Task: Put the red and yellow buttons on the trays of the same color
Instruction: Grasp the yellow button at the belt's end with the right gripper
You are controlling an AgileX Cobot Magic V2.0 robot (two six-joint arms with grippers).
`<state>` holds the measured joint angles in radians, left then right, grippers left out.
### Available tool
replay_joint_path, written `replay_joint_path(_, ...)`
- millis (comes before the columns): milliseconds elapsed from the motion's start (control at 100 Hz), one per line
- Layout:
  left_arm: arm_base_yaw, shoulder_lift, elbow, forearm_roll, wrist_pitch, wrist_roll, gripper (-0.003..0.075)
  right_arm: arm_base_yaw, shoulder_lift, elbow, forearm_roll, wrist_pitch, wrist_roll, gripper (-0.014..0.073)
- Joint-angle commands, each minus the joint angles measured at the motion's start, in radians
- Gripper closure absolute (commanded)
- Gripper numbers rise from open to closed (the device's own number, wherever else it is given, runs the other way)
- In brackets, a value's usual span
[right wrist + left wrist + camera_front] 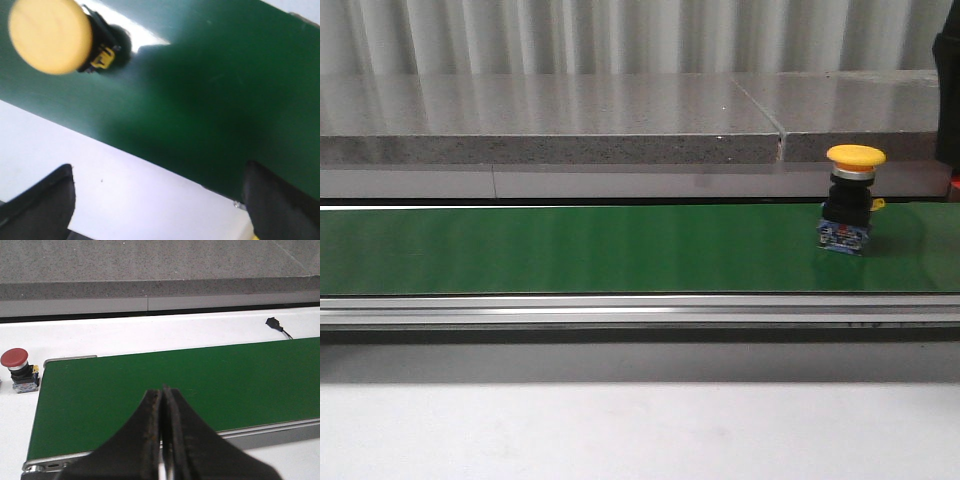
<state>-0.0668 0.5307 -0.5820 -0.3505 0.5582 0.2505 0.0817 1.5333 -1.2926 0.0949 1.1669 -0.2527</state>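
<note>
**Yellow button on belt, right tool wide open above it; red button off the belt end**

Front view: yellow button [851, 200] stands upright on the green belt [570, 248], near the belt's right end. Mushroom cap is smooth, domed plastic; black collar under it, blue contact block at the base. Belt is matte, flat, slightly sheened, with an aluminium rail along its near edge. White tabletop [620, 430] in front of the belt, speckled stone ledge behind it. No trays in this view; part of the right tool shows at the upper right edge.

Left wrist view: left tool [161, 405] is closed, black fingers pressed together, holding nothing. Red button [19, 370] stands upright on the white surface just beside the belt's end, off the belt. Small black plug with cable lies beyond the belt's far edge.

Right wrist view: right tool [159, 192] has fingers spread wide, empty. Yellow button appears top-down on the belt, blurred, offset from the gap between the fingers.

Risks: button is tall and top-heavy on a narrow base, so a finger clipping the cap would likely tip it. Glossy rounded cap may slip if pinched there. Offset means closing now would miss. If the belt runs, the target shifts.
</note>
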Motion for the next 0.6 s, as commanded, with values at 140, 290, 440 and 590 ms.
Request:
replay_joint_path(140, -0.007, 0.002, -0.027, -0.023, -0.064, 0.002, 0.074, 0.028, 0.035, -0.019, 0.015, -0.119, -0.033, -0.0071)
replay_joint_path(290, -0.007, 0.002, -0.027, -0.023, -0.064, 0.002, 0.074, 0.028, 0.085, -0.019, 0.02, -0.17, -0.033, -0.0071)
replay_joint_path(440, -0.007, 0.002, -0.027, -0.023, -0.064, 0.002, 0.074, 0.028, 0.123, -0.019, 0.022, -0.227, -0.033, -0.0071)
replay_joint_path(590, -0.007, 0.002, -0.027, -0.023, -0.064, 0.002, 0.074, 0.028, 0.136, -0.019, 0.022, -0.253, -0.033, -0.0071)
